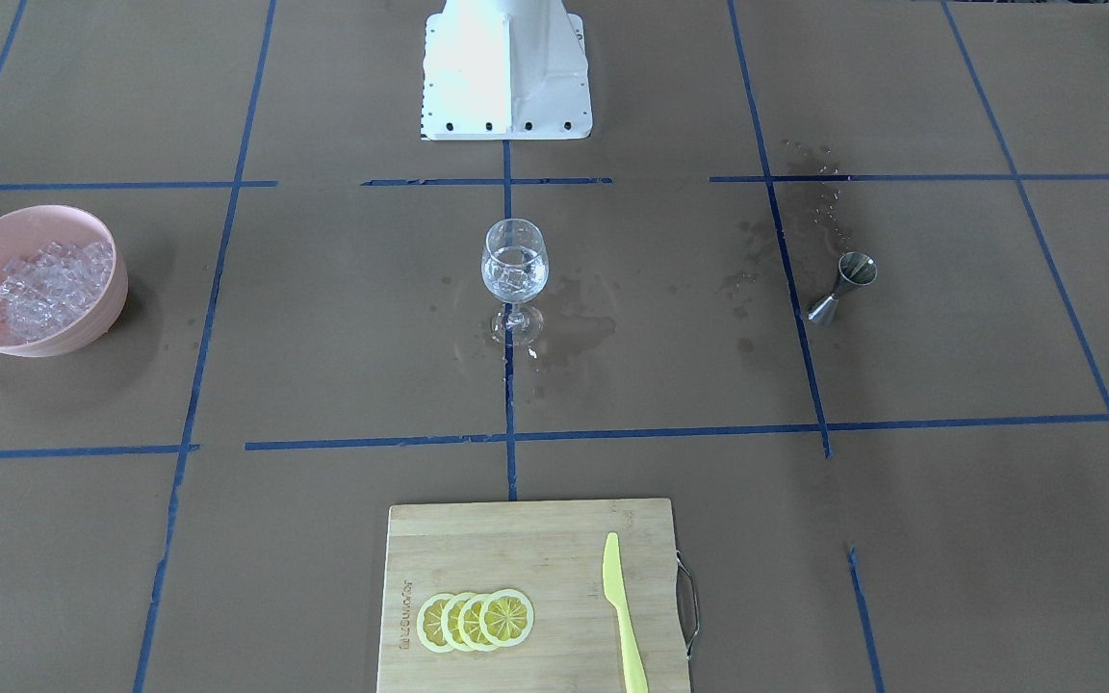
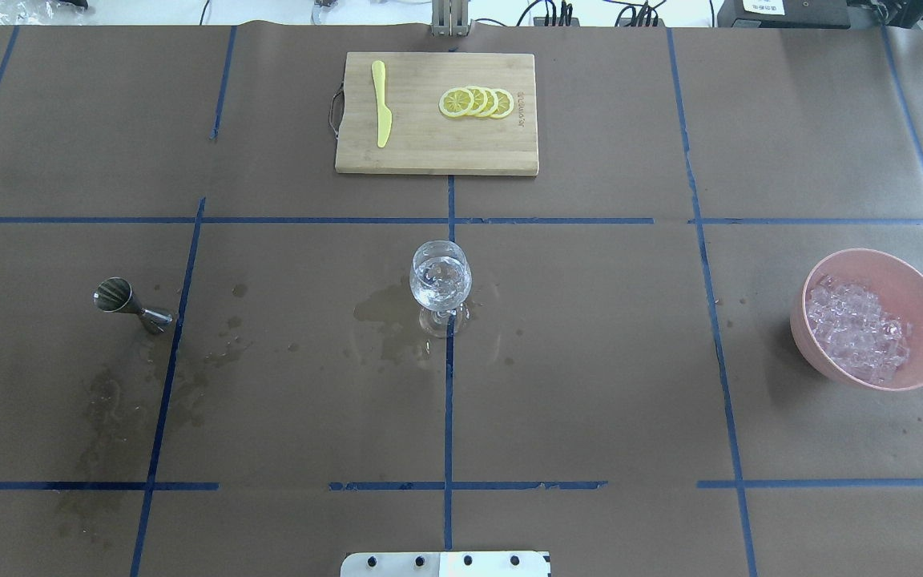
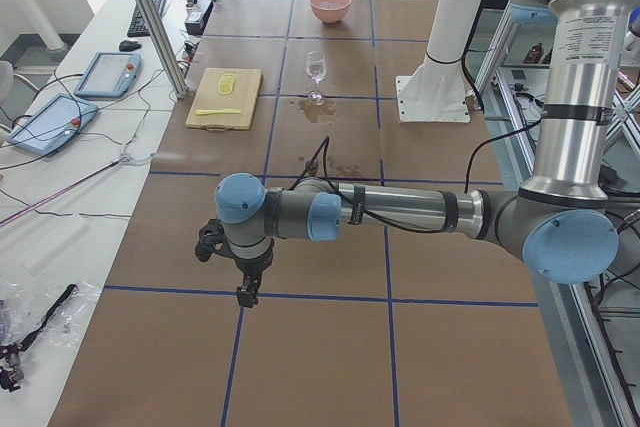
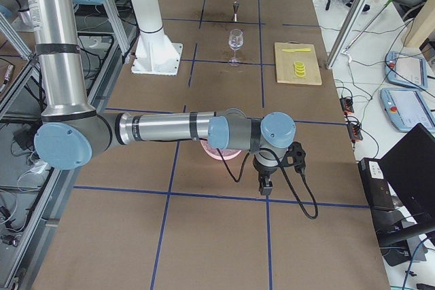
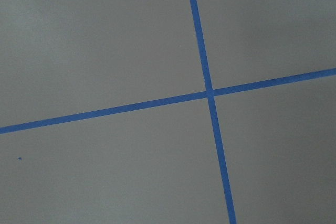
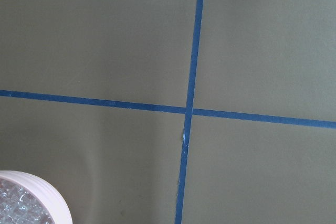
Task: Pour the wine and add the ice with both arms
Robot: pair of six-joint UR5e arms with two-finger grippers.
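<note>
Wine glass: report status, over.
Left gripper, right gripper off at table ends, open or shut unclear. Wine glass upright, centre, wine and ice inside. More ice in pink bowl. Wet stains at glass foot.

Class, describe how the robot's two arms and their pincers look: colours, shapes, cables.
The left arm and right arm are silver-grey tubes with pale blue round joint caps and loose black cables. The left pincer and right pincer are small and black.

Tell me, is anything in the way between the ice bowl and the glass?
No, nothing visible. Only flat brown paper and a blue tape line lie between the ice in the pink bowl and the glass.
</note>
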